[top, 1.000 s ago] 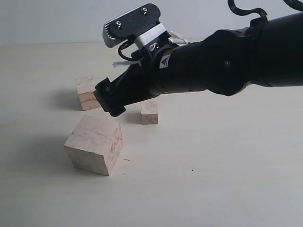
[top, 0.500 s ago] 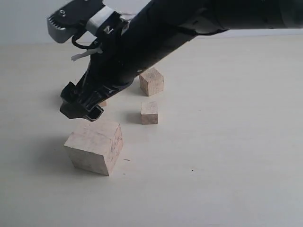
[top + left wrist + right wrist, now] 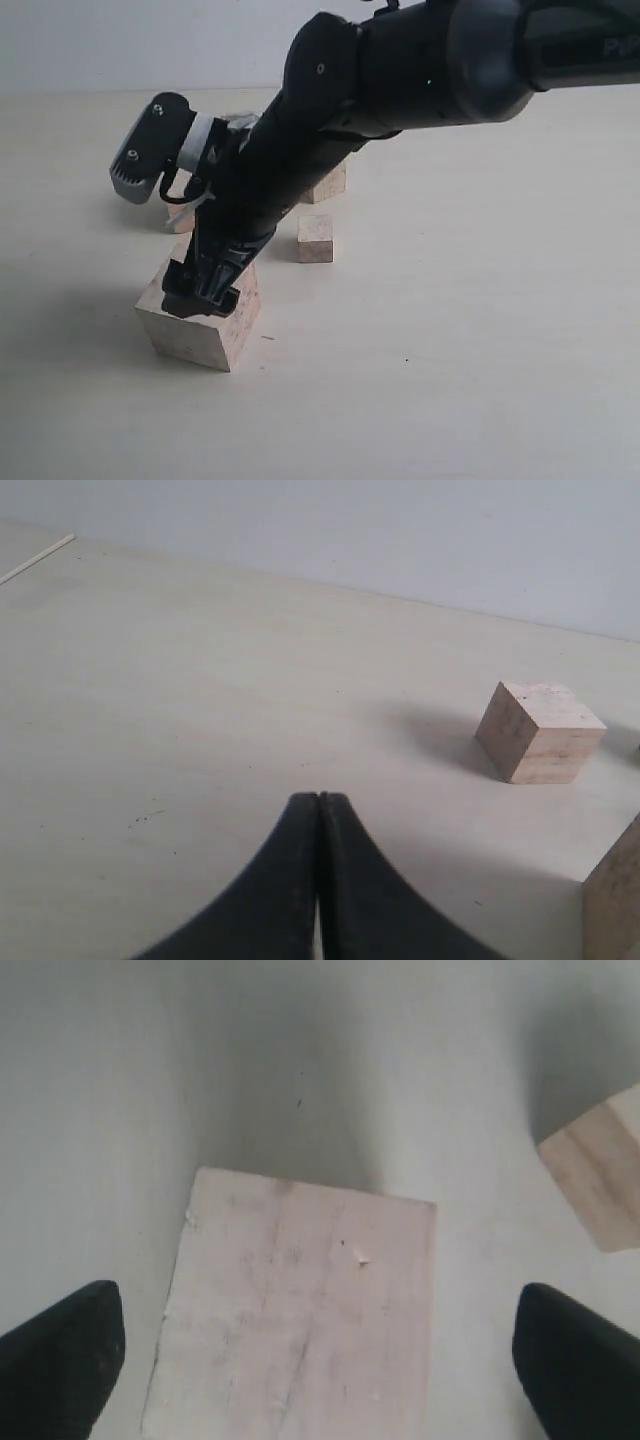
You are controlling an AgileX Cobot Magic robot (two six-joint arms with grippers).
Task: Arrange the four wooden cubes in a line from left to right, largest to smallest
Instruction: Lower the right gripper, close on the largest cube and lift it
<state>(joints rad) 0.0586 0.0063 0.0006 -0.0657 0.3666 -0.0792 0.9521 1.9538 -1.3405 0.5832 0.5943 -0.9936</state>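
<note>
Found largest cube [image 3: 190,340], whitish with faint grain and small specks, flat on the table [image 3: 480,350] at front left. Noted smallest cube [image 3: 315,239] just behind to its right; third cube [image 3: 330,187] and fourth cube [image 3: 179,222] farther back, partly hidden by the right arm [image 3: 400,70]. Observed right gripper [image 3: 200,290] pitched steeply down over largest cube, spread wide astride its top, clear of both sides. Recorded left gripper [image 3: 318,802] pressed fully together, empty.

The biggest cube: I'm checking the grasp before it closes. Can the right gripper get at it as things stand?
Probably yes. The right gripper hangs open above the biggest cube, fingertips spread wider than the block, nothing between; the neighbouring cube sits apart.
</note>
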